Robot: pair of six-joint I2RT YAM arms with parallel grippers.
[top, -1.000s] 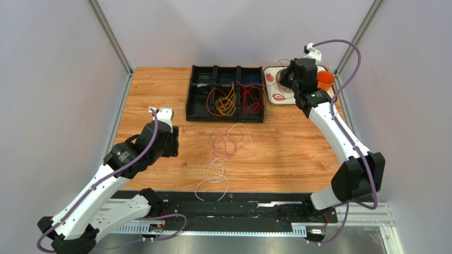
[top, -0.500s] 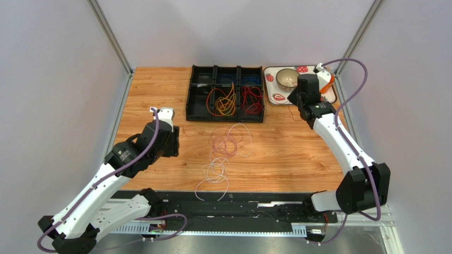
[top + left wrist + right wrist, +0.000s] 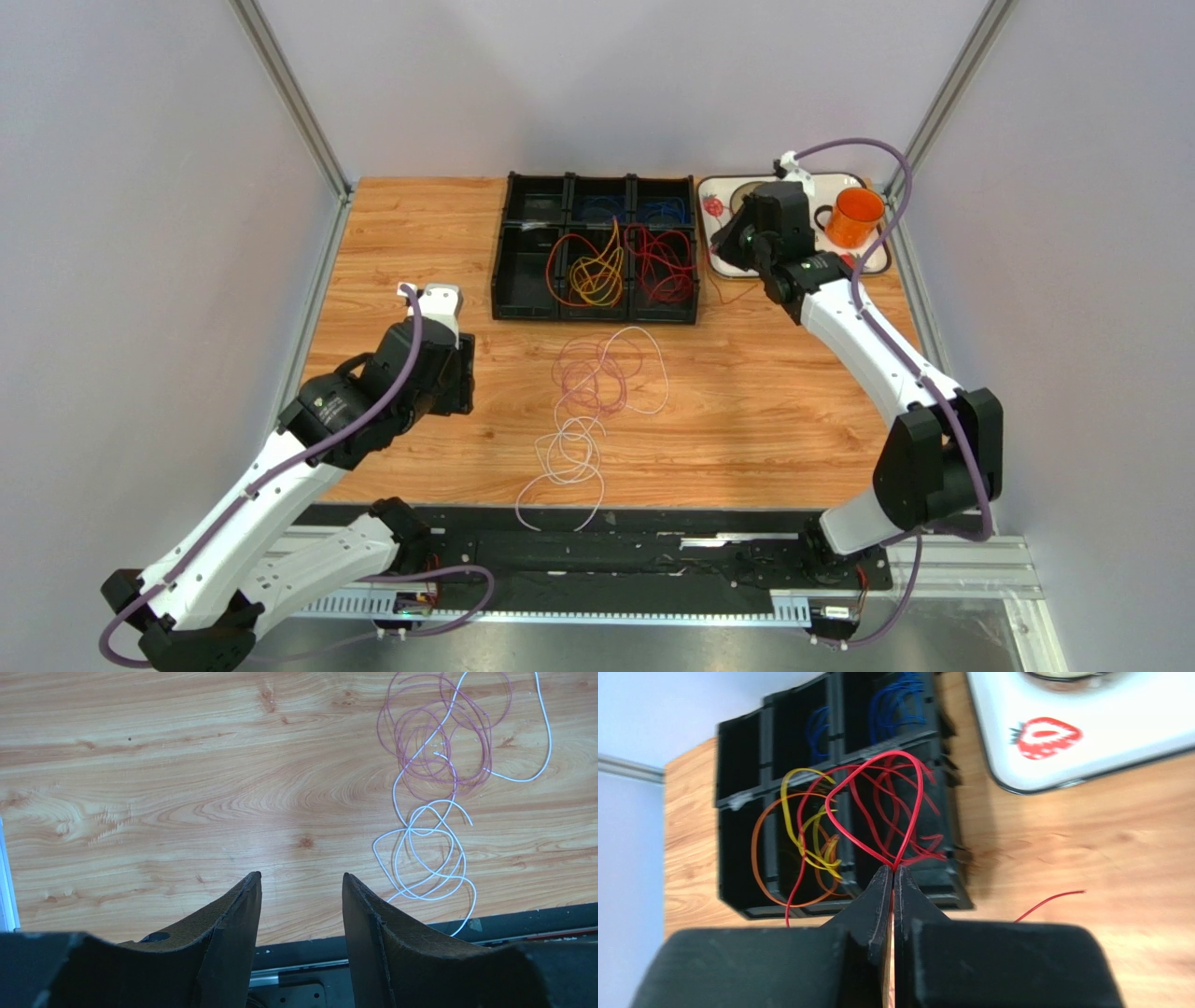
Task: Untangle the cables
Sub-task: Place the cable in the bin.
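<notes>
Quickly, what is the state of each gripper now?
Left gripper: open, holding nothing.
Right gripper: closed on a red cable.

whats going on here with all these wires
Two robot arms are working through a tangle of cables. The right hand is shut on a red cable, holding its loop up by the black tray. The tray's compartments hold other cables in red, orange, yellow and blue. The left hand is open and empty over the table, beside the pink and white cables that lie tangled in front of the tray.
</notes>
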